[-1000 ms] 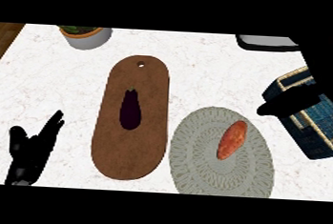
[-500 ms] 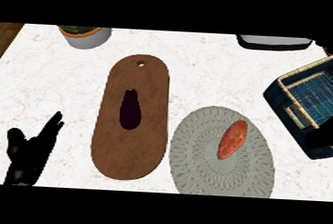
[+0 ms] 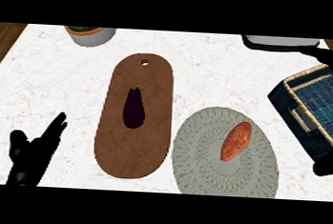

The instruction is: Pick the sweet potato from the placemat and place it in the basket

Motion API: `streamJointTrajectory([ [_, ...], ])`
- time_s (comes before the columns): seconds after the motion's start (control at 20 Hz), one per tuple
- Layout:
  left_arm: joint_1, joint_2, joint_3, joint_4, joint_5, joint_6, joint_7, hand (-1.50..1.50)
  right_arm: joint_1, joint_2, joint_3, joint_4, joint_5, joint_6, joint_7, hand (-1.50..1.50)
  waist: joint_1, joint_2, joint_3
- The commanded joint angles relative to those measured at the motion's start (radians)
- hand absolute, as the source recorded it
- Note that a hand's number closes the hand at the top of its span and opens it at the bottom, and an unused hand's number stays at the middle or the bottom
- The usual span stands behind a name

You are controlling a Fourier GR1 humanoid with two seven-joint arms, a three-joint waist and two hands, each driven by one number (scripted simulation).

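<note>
The sweet potato (image 3: 236, 141) is seen lying on the grey placemat (image 3: 198, 175), apart from the basket (image 3: 285, 99). The left hand (image 3: 29, 158) is rested at the lower left, fingers spread apart. The state of the right hand (image 3: 330, 164) cannot be told.

Bright, even light is falling across my white bench (image 3: 51, 79), leaving its marble looking matte. The eggplant (image 3: 132, 108) and sweet potato (image 3: 236, 141) are lying nearly shadowless. My left robot hand (image 3: 27, 160) is showing as a flat black shape against the pale top at the lower left.
</note>
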Motion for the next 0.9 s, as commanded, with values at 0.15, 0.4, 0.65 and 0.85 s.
streamJointTrajectory([
  [0.15, 0.036, -0.066, -0.044, 0.105, -0.045, 0.029, 0.0, 0.0, 0.119, 0.022, 0.007, -0.044, 0.086, -0.062, 0.038, -1.5, 0.002, 0.016, -0.013],
  [0.4, 0.006, -0.03, 0.002, 0.13, -0.011, -0.019, 0.012, 0.0, 0.14, 0.113, 0.094, -0.038, 0.209, -0.118, 0.047, -1.5, 0.011, 0.018, -0.014],
  [0.65, 0.01, -0.046, -0.022, 0.074, -0.027, -0.003, 0.067, 0.0, 0.164, 0.156, 0.171, 0.01, 0.291, -0.102, 0.04, -1.5, 0.023, 0.019, -0.013],
  [0.85, -0.007, -0.025, 0.018, 0.085, -0.004, -0.027, 0.074, 0.0, 0.252, 0.172, 0.191, -0.029, 0.349, -0.137, 0.005, -1.5, 0.007, 0.016, -0.013],
])
